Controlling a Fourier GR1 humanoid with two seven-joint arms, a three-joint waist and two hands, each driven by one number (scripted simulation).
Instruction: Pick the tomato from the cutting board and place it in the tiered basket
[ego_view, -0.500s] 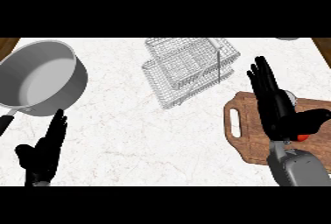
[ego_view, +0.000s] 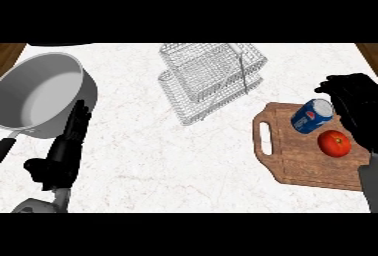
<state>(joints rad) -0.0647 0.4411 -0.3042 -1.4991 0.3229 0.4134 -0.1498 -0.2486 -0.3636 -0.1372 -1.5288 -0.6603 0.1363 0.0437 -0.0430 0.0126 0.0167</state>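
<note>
Right hand (ego_view: 356, 102) being held at the 1 o'clock corner of the cutting board (ego_view: 295, 160); whether spread or closed cannot be told.
The tomato (ego_view: 334, 143) is lying on the cutting board at this hand's 7 o'clock, the outstretched left hand (ego_view: 63, 150) being well apart.

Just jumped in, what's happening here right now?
The right hand hovers at the right edge of the cutting board, beside the blue can and the tomato. The tomato lies on the board, not yet picked up. The wire basket stands up the counter, and the left hand rests open by the pot.
</note>
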